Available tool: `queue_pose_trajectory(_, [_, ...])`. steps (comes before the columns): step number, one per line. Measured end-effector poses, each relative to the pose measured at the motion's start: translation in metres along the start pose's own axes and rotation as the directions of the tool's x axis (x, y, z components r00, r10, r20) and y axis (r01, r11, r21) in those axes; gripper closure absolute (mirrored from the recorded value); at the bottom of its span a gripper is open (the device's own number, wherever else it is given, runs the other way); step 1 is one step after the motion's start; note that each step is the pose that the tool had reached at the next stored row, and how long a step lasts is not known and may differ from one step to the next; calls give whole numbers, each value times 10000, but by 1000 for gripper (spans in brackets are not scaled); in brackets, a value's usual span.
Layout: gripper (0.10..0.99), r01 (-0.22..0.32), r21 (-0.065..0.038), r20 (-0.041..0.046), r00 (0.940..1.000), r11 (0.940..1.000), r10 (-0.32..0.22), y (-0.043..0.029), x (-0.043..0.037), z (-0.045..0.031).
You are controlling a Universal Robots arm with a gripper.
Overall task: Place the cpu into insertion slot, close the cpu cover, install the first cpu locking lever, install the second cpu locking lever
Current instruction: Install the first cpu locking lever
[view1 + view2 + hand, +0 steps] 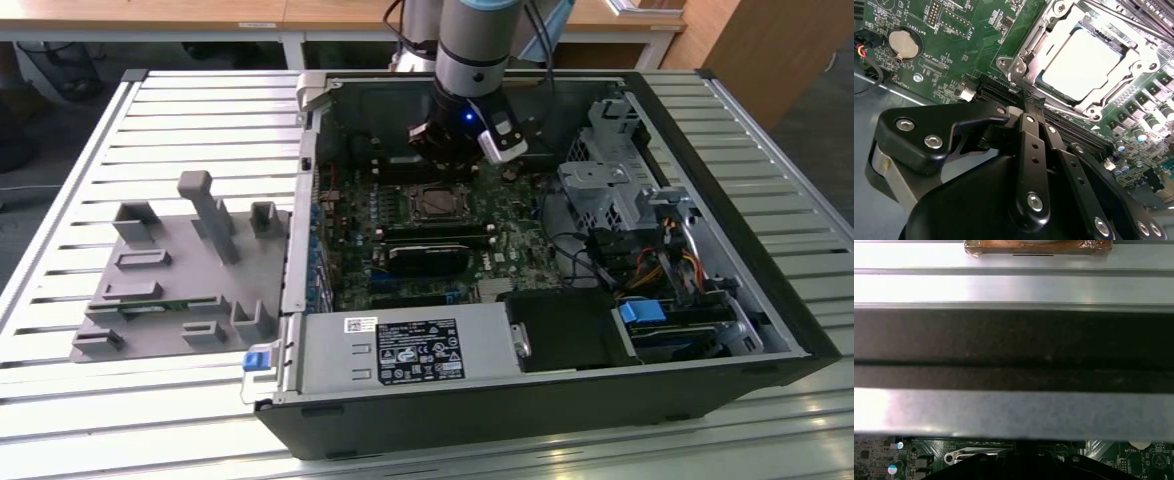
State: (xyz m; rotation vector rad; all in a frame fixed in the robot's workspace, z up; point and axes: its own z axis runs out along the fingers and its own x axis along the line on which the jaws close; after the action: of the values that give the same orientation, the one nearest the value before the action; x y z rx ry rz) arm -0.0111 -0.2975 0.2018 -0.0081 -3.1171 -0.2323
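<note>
1. The cpu [1081,70], a flat square chip with a silvery-grey metal top, is sitting in the insertion slot [1046,85], with the cpu cover [1030,47], a thin silver metal frame, lying closed around it.
2. The black gripper [1030,106] is hanging just beside the socket's corner, fingers together and empty.
3. I judge the locking-lever step is in hand; it is calling for a precise hook and press.
</note>
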Motion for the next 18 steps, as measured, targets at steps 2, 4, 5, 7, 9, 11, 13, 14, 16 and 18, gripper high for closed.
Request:
queue_pose_trajectory(2, [980,0,3,-1,10000,10000,0,-1,-1,4])
queue_pose_trajectory(4, [980,0,4,-2,10000,10000,0,-1,-1,4])
queue_pose_trajectory(5, [980,0,3,-1,10000,10000,0,-1,-1,4])
queue_pose_trajectory(7, [980,1,18,2,10000,10000,-1,0,-2,7])
queue_pose_trajectory(9, [980,0,80,1,10000,10000,0,0,-2,12])
queue_pose_trajectory(11, [980,-2,136,0,10000,9999,2,2,-1,19])
queue_pose_trajectory(13, [980,-2,193,1,10000,9998,2,4,-1,27])
queue_pose_trajectory(14, [980,-3,229,1,10000,9997,3,6,-1,32])
queue_pose_trajectory(16, [980,-4,295,1,10000,9996,4,11,-1,40])
queue_pose_trajectory(18, [980,-5,336,1,10000,9994,5,15,-2,46])
